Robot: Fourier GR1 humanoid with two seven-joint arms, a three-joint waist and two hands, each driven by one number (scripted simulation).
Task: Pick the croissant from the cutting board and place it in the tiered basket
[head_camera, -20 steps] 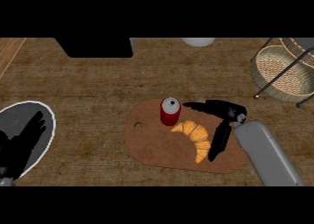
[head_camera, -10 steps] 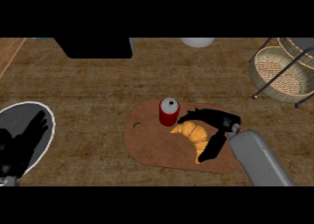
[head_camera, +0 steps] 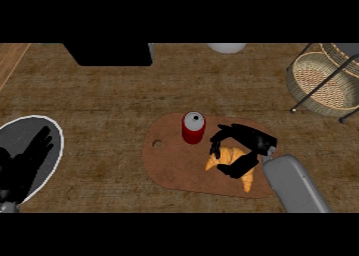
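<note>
Croissant (head_camera: 214, 161) on the wooden cutting board (head_camera: 171, 167), right of the view's centre. I read its long axis as diagonal, upper left to lower right, with the lower tip pointing toward the grey forearm. Right hand (head_camera: 242, 144) covers its middle, fingers and thumb curled round it. Red can (head_camera: 193, 128) stands upright on the board, just beside the hand. Tiered basket (head_camera: 324, 82) sits well apart at upper right. Left hand (head_camera: 16, 167) rests open, fingers straight, over a grey plate (head_camera: 19, 131) at the left edge.
</note>
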